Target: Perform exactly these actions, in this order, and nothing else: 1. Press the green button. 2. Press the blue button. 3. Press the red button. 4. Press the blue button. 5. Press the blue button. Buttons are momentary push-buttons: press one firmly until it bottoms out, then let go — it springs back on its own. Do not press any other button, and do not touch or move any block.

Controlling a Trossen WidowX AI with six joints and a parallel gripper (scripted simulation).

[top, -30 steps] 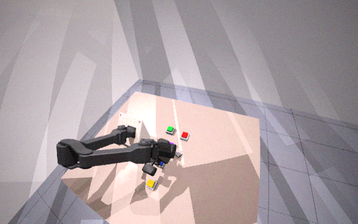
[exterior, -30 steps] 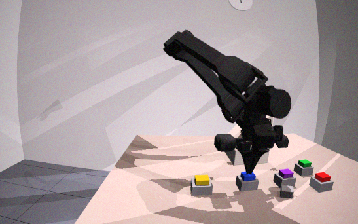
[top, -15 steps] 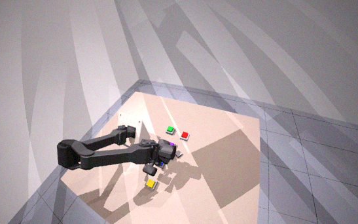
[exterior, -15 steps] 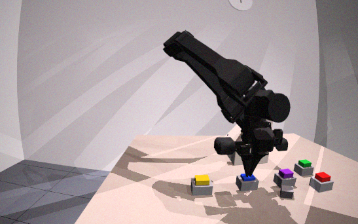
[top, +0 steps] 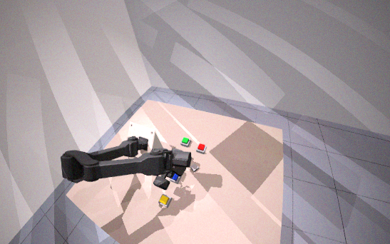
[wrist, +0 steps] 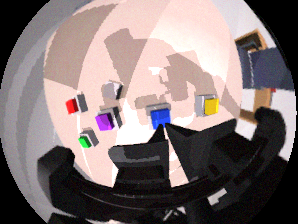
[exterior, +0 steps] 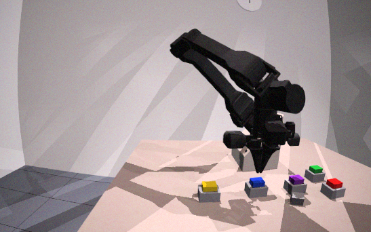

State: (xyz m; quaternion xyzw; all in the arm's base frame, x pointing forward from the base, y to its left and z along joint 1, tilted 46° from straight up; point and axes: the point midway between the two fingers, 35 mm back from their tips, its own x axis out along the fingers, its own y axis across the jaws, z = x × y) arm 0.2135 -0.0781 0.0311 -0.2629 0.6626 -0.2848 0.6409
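Note:
My gripper [exterior: 260, 171] [wrist: 163, 125] is shut and empty. It points down, with its tips a little above the blue button [exterior: 257, 182] [wrist: 160, 118] [top: 175, 176]; in the exterior view a small gap shows between them. The blue cap stands raised on its grey base. The green button [top: 185, 140] [exterior: 315, 169] [wrist: 85, 142] and the red button [top: 201, 146] [exterior: 334, 183] [wrist: 72, 105] stand off to one side, both raised, with nothing on them. The gripper's tips are hidden in the top view.
A purple button [exterior: 296, 179] [wrist: 104, 121] stands between the blue and green ones, hidden by the arm in the top view. A small grey block [top: 195, 167] [exterior: 297, 199] [wrist: 112, 90] lies near it. A yellow button [top: 164, 200] [exterior: 209, 186] [wrist: 211, 106] stands on the blue one's other side.

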